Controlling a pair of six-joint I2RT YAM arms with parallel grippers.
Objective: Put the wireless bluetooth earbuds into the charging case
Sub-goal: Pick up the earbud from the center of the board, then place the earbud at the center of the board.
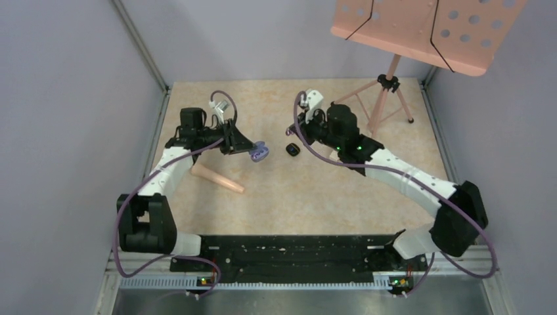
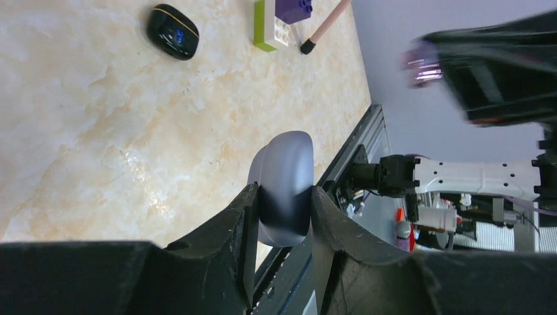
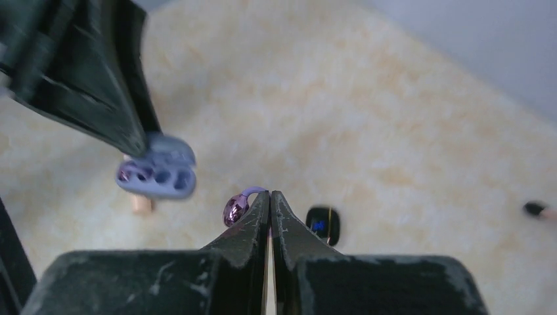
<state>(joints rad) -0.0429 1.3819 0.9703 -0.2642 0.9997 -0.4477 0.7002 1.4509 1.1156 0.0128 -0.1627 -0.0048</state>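
Mid-table, left gripper [image 2: 282, 203] fingers clamp the lavender charging case [image 2: 287, 157], sockets showing toward the right arm. Right gripper [image 3: 270, 197] fingers are shut, pinching a pale purple earbud [image 3: 235, 209] by its thin loop, near the case's right. Bud probably very light, glossy, slippery; grip the loop, leave the body free.

left pincer [image 2: 284, 194] grips lilac charging case [image 2: 286, 161]

Grey walls [image 1: 66, 98], marbled beige tabletop [image 1: 295, 197]
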